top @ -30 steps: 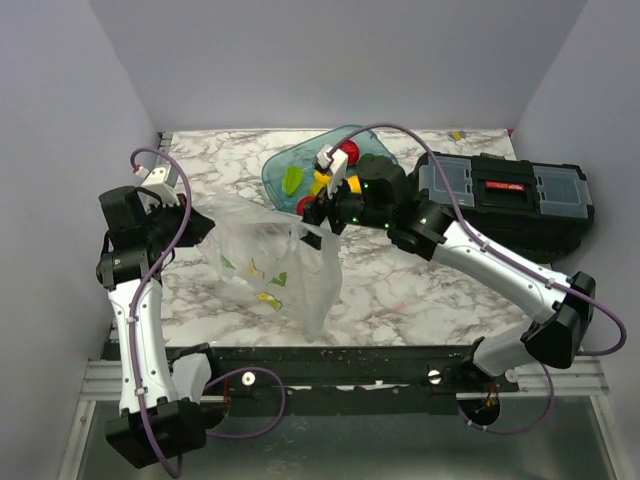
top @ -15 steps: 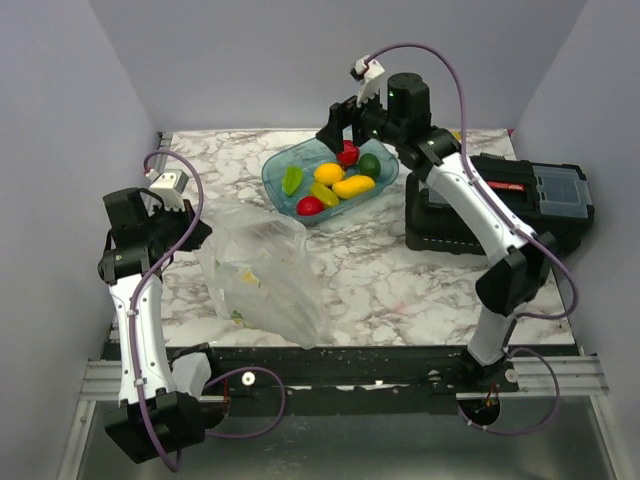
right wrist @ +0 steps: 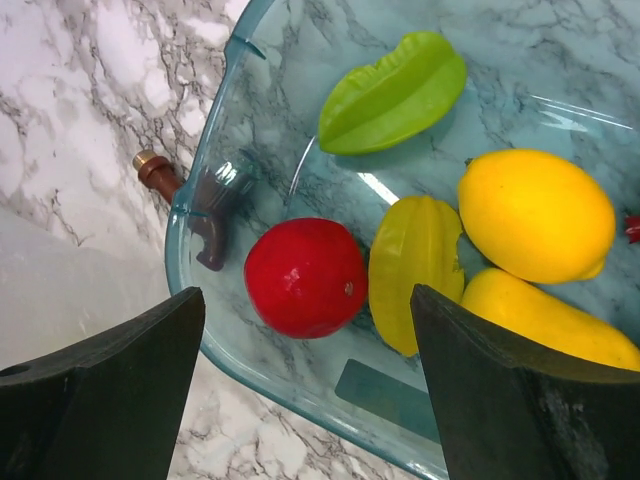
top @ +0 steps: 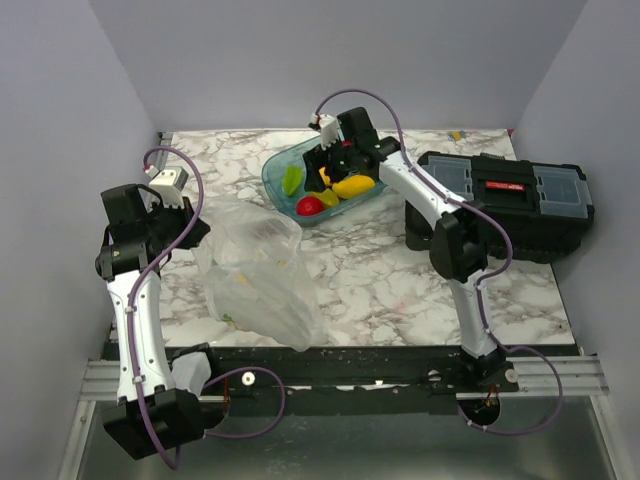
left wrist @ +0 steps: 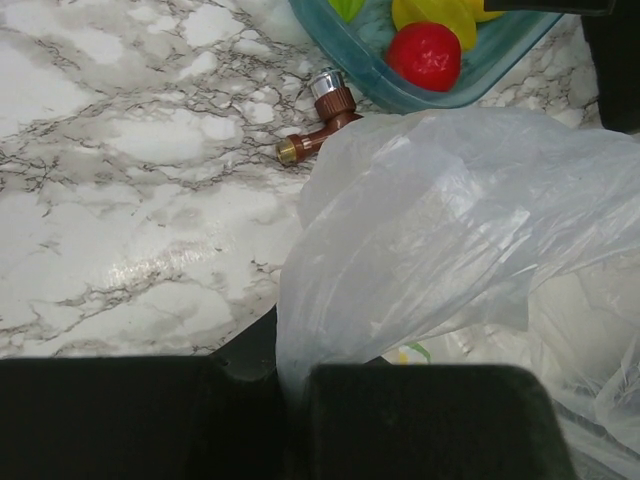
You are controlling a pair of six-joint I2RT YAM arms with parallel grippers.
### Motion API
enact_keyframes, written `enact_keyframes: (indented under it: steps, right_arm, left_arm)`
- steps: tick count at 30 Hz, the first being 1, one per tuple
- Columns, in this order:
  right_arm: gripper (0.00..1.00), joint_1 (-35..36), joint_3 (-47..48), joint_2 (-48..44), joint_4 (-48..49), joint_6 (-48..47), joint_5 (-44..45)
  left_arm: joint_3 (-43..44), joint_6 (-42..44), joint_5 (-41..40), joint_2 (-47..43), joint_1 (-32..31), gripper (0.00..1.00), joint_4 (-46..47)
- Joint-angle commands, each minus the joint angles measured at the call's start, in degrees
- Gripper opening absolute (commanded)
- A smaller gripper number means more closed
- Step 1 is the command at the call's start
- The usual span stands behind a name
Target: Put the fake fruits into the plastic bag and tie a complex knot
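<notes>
1. Swinging the right arm (top: 415, 190) away from the plastic bag (top: 262, 270), where it was reaching a second ago, up high half a second ago, and now down over the teal tub (top: 272, 178) at the far side of the marble table (top: 400, 280).
2. Leaving the bag slumping in a heap at the table's left front, near the tub, its mouth no longer stretched between two arms; probably needing reopening before the next drop.
3. Hovering the right gripper (right wrist: 305, 330) with fingers spread wide and empty, bracketing the red fruit (right wrist: 305, 277); by the look of it, lining up the next pick.
4. Keeping the left gripper (left wrist: 290, 400) pressed together on a fold of bag film at the bottom of its wrist view.
5. Still holding most of the fake fruits (top: 352, 186) in the tub: a green starfruit (right wrist: 392, 92), a yellow starfruit (right wrist: 412, 272) and a lemon (right wrist: 535, 215) among them. Loading far from finished, knot not begun.
6. Hiding the bag's contents behind crinkled film; failing to separate printed slices from any real fruit inside.
7. Cutting off something red at the right wrist view's right edge.
8. Lying just outside the tub rim, a small brass-and-brown fitting (left wrist: 320, 120), purpose unclear.
</notes>
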Motion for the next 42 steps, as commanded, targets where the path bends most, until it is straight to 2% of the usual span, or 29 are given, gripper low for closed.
enact_keyframes:
  steps: [1, 26, 28, 32, 36, 39, 42]
  right_arm:
    - [0.85, 1.84, 0.39, 2.46, -0.65, -1.84, 0.51]
    - [0.87, 4.72, -3.28, 11.0, 0.2, -6.76, 10.63]
    - [0.82, 4.8, -3.15, 11.4, 0.22, -6.94, 11.09]
    - [0.58, 4.77, -2.36, 10.32, 0.19, -6.57, 10.27]
    - [0.42, 4.8, -4.03, 4.12, 2.28, -5.58, 6.93]
    - [0.34, 4.73, -4.78, -1.14, 3.28, -4.86, 4.67]
    - [0.31, 4.65, -4.99, -5.68, 3.62, -4.42, 2.68]
  left_arm:
    - [1.74, 0.38, -1.3, 0.32, 0.45, 0.0, -1.02]
    - [2.68, -0.24, -1.48, -0.53, 0.44, 0.0, -1.7]
    - [3.03, -0.41, -1.31, -0.55, 0.39, 0.0, -1.78]
    - [3.93, -0.42, -1.74, -0.27, 0.16, 0.0, -2.72]
    - [5.49, -0.25, -3.46, -0.31, -0.86, 0.0, -3.92]
    - [7.36, -0.71, -6.0, 0.2, -2.48, 0.0, -5.37]
    - [9.01, -1.04, -8.17, 1.39, -4.44, 0.0, -7.8]
